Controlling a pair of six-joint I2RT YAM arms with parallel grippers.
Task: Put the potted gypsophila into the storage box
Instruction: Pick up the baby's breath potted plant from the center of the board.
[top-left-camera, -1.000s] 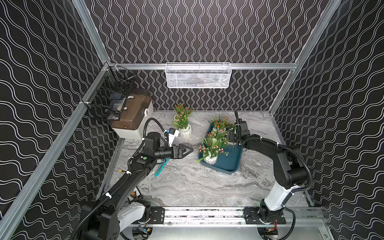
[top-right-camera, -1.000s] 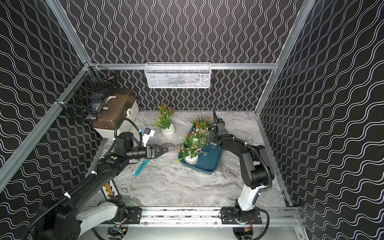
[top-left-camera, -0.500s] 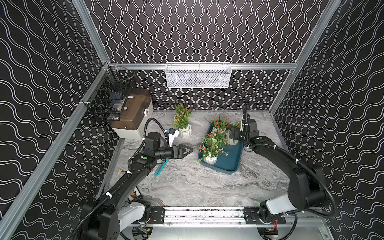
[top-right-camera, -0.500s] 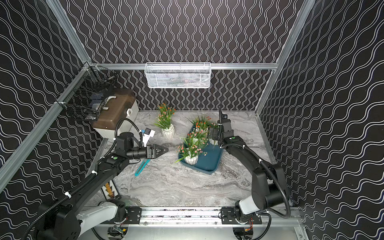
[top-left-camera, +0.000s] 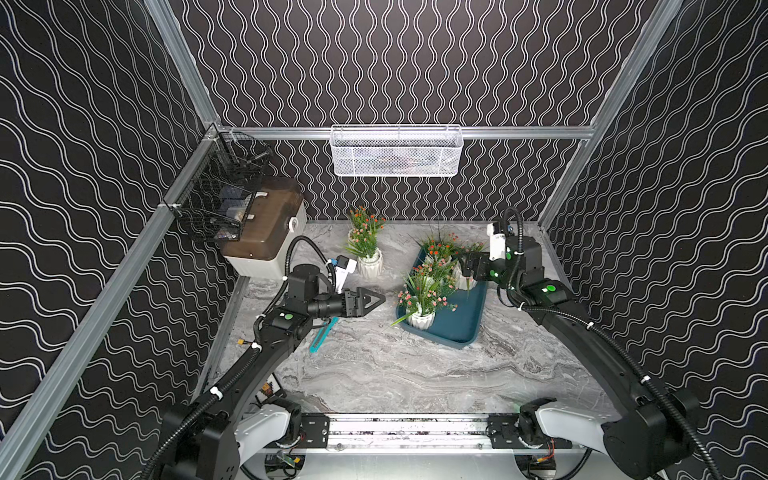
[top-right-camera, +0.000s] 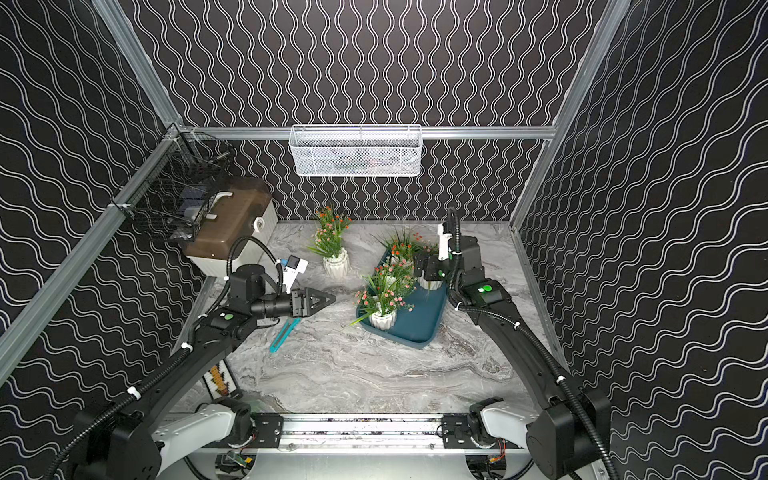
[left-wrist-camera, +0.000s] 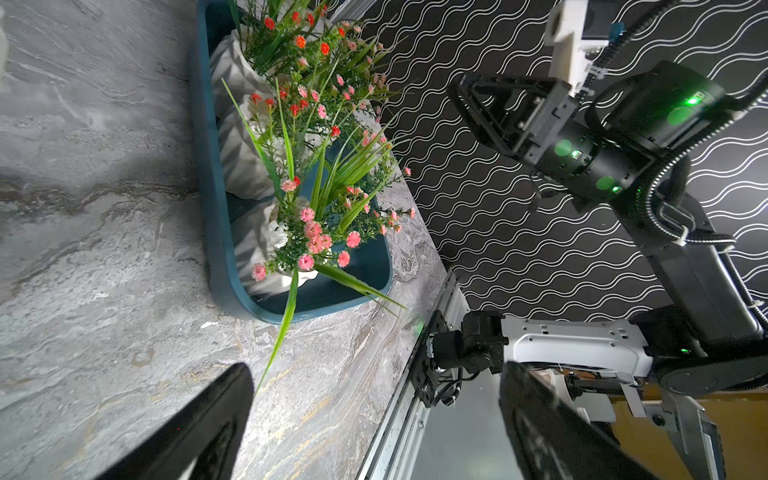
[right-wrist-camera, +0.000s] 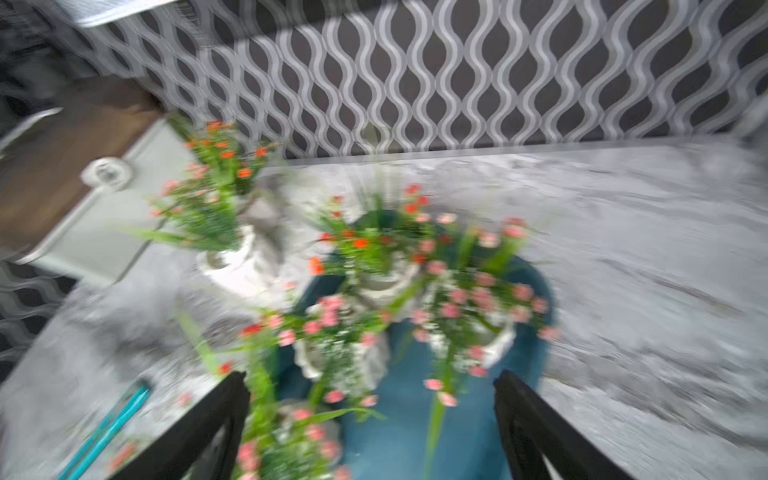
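Right wrist view: right jaws released, hovering over potted gypsophila (right-wrist-camera: 478, 316) in storage box (right-wrist-camera: 399, 440).

A lab-style robot test cell is being shown. A marble-look table (top-left-camera: 395, 374) is being enclosed by wavy-patterned walls (top-left-camera: 395, 62) on an aluminium frame (top-left-camera: 519, 132). A left arm (top-left-camera: 249, 365) and a right arm (top-left-camera: 590, 345) are being carried on a rail (top-left-camera: 407, 426) at the front. A white basket (top-left-camera: 395, 153) and a black basket (top-left-camera: 216, 199) are being hung from the frame.
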